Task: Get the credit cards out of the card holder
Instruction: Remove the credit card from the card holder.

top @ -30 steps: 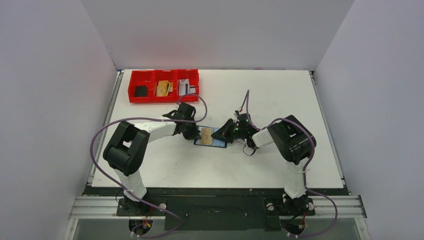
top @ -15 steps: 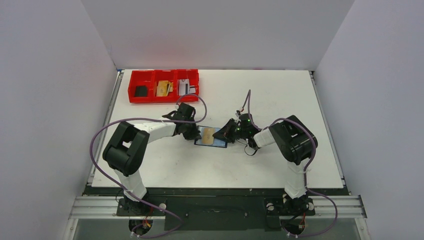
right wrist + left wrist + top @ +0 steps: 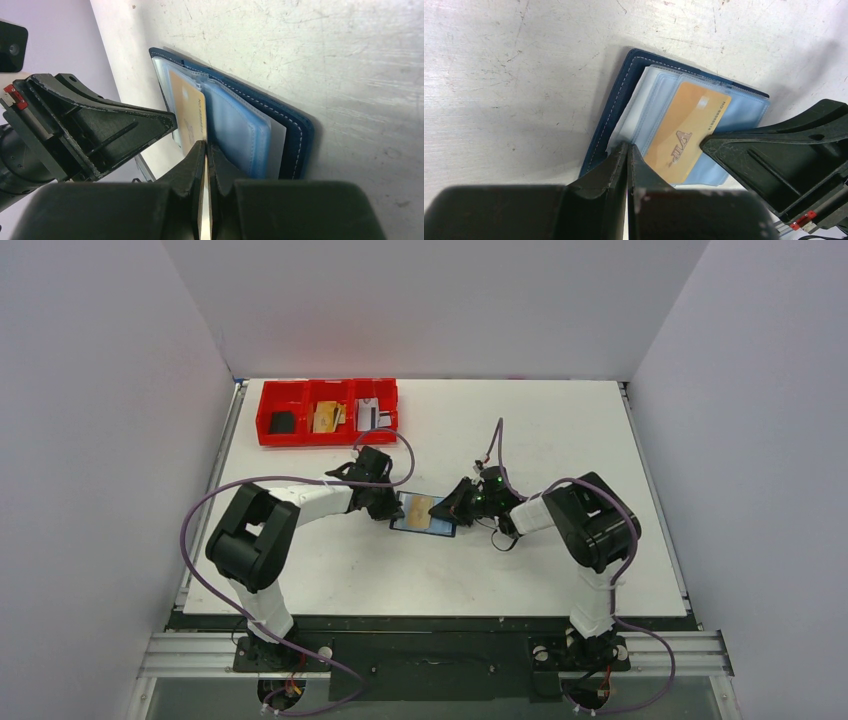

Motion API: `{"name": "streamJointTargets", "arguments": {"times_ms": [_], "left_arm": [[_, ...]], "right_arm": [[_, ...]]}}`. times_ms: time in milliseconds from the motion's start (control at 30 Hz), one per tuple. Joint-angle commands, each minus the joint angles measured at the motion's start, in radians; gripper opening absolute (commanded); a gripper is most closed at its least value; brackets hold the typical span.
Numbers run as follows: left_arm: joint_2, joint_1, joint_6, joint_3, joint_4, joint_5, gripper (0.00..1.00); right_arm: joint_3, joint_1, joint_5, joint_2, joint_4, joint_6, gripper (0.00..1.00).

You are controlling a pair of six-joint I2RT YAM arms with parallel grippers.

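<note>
The card holder lies open mid-table, with a navy cover and blue-grey sleeves. A tan-gold credit card sticks partly out of a sleeve. My right gripper is shut on that card's edge; the card runs between its jaws. My left gripper is shut, its tips resting on the holder's left half beside the clear sleeves. From above, the left gripper and right gripper face each other across the holder.
A red three-compartment tray stands at the back left, holding a black card, a tan card and a silvery one. Purple cables loop from both arms. White walls enclose the table.
The right arm has drawn back slightly to the right with the tan-gold card. The left arm and the card holder have stayed put.
</note>
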Motion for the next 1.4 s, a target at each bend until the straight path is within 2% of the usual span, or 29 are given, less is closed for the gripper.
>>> {"name": "streamJointTargets", "arguments": {"times_ms": [0,333,567,700,867,1100,1367], "left_arm": [[0.059,-0.007,0.024,-0.05,-0.104,-0.056,0.0],[0.06,-0.007,0.026,-0.047,-0.107,-0.056,0.0],[0.065,-0.007,0.03,-0.042,-0.104,-0.051,0.0],[0.066,-0.007,0.032,-0.038,-0.104,-0.05,0.0],[0.07,-0.009,0.034,-0.033,-0.106,-0.045,0.0],[0.074,-0.009,0.035,-0.032,-0.103,-0.042,0.0],[0.075,-0.009,0.034,-0.032,-0.1,-0.037,0.0]], "right_arm": [[-0.001,-0.019,0.064,-0.052,-0.072,-0.07,0.0],[-0.013,-0.028,0.071,-0.066,-0.085,-0.085,0.0],[-0.022,-0.028,0.02,-0.041,0.005,-0.035,0.18],[-0.033,-0.027,-0.002,-0.014,0.085,0.012,0.21],[-0.028,-0.019,-0.001,0.006,0.112,0.03,0.2],[-0.026,-0.017,0.0,0.032,0.154,0.058,0.11],[-0.02,-0.008,0.003,0.053,0.165,0.066,0.1]]}}
